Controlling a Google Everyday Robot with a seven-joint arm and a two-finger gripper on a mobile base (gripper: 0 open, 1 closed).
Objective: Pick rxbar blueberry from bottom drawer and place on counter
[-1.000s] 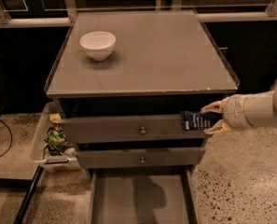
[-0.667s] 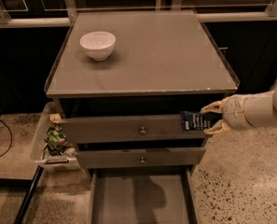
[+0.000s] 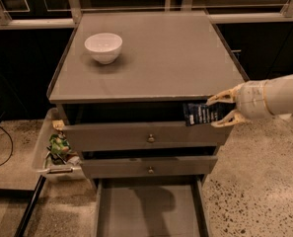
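My gripper point(image 3: 221, 111) is at the right front of the cabinet, just below the counter's front edge, shut on the rxbar blueberry point(image 3: 199, 114), a dark navy wrapper with white lettering. The bar hangs just above the top drawer's right end, held sideways. The bottom drawer point(image 3: 146, 209) is pulled out below, its grey floor bare where it shows. The counter point(image 3: 156, 58) is the flat grey top above the bar.
A white bowl point(image 3: 103, 47) stands on the counter's back left. Two upper grey drawers with brass knobs point(image 3: 150, 138) are slightly open. A white bin point(image 3: 54, 149) with green packets sits on the floor at the cabinet's left.
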